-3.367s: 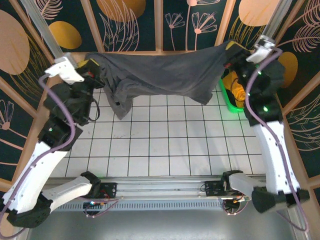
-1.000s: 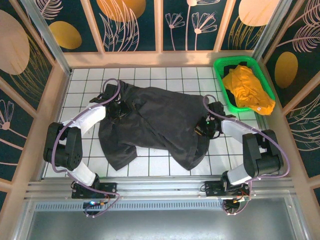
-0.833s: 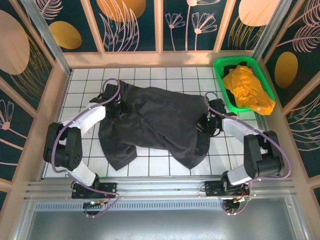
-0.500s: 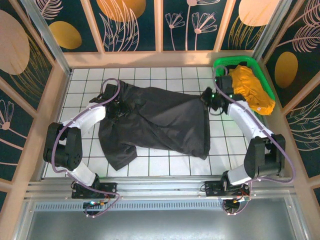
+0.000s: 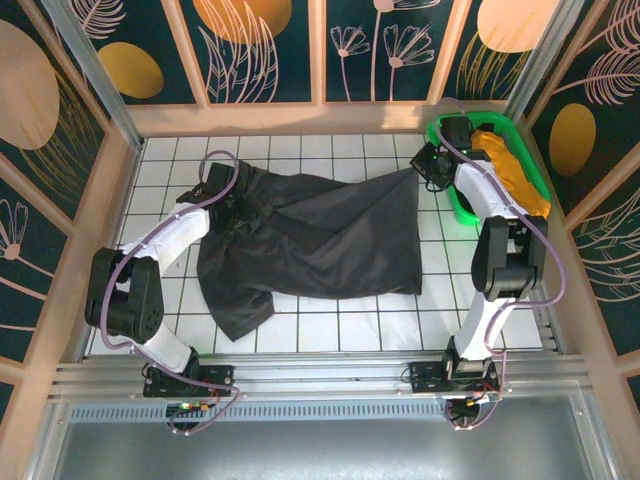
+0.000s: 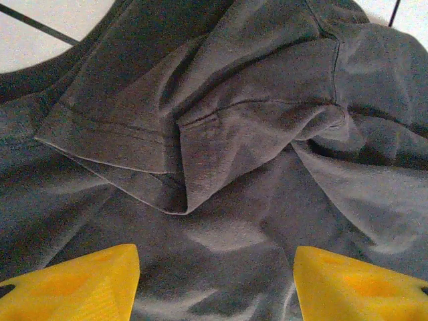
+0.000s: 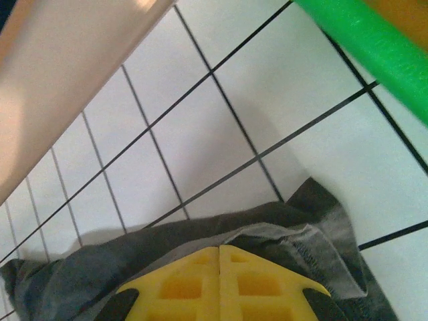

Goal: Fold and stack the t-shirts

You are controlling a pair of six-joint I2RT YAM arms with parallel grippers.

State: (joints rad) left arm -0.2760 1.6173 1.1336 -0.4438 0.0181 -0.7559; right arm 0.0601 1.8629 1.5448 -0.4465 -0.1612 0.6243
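We have the dark t-shirt (image 5: 320, 240) lying on the tiled surface (image 5: 350, 320), its long axis running left to right, with one bunched lobe trailing toward the near left. Its far right corner is drawn out to a point, and that point ends at the right tool (image 5: 428, 168). The wrist view shows the yellow fingers pressed together with the hem of the cloth caught at their tip, so we judge this tool to be clamped on that corner. The rest of the shirt lies to the left and nearer from this tool.

The left tool (image 5: 225, 208) sits over the far left part of the shirt. Its fingers (image 6: 73, 281) stand apart, with a folded sleeve (image 6: 134, 140) and loose creases just ahead of them and nothing pinched. The crumpled part of the shirt is on this side, so the left arm is the nearer one for smoothing it.

The green basket (image 5: 466, 213) stands at the far right, just beside the right tool, and it holds the orange t-shirt (image 5: 510, 165) in a heap. The dark shirt lies wholly outside it.

By our judgement the shirt is not yet flat enough to fold. The coming move turns on keeping the held corner stretched rightward, away from the left side.
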